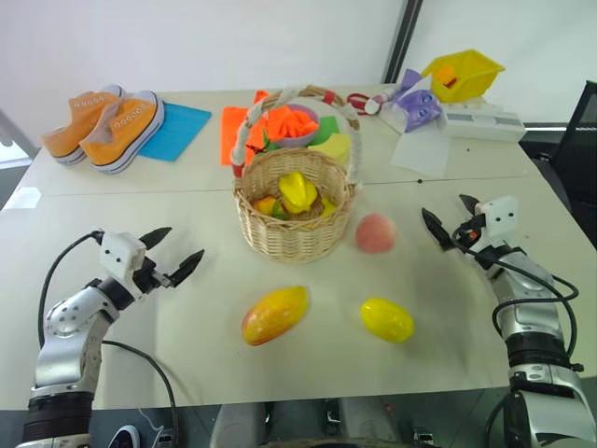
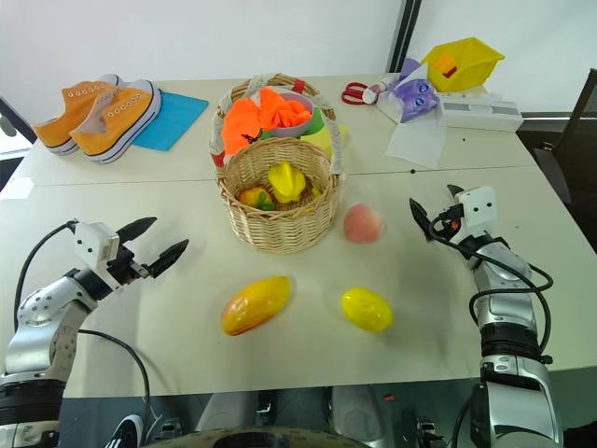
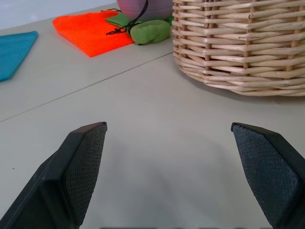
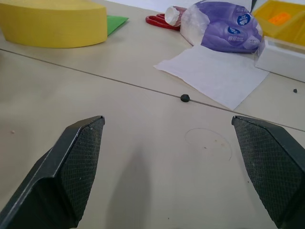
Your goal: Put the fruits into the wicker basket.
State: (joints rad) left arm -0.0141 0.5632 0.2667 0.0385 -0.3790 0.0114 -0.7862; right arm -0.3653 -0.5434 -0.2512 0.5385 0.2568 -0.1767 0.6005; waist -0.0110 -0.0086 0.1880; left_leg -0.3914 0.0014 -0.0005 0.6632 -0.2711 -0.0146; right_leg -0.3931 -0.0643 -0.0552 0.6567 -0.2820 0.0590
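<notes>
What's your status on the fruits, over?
Left gripper, right gripper open, empty. Mango, lemon, peach on table, outside wicker basket. Path clear.

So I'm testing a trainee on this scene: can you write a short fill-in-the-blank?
1. The peach lies on the table just beside the ___.
2. The mango and lemon lie ___ the wicker basket.
3. Both the left gripper and right gripper are ___.

Missing words: wicker basket; outside; open

My wicker basket (image 3: 248, 43) is cut off at the 1 o'clock corner of the left wrist view. Its wall hides most of the toys (image 1: 297, 193) inside. The yellow block (image 4: 52, 21) runs off at 11 o'clock in the right wrist view.
</notes>
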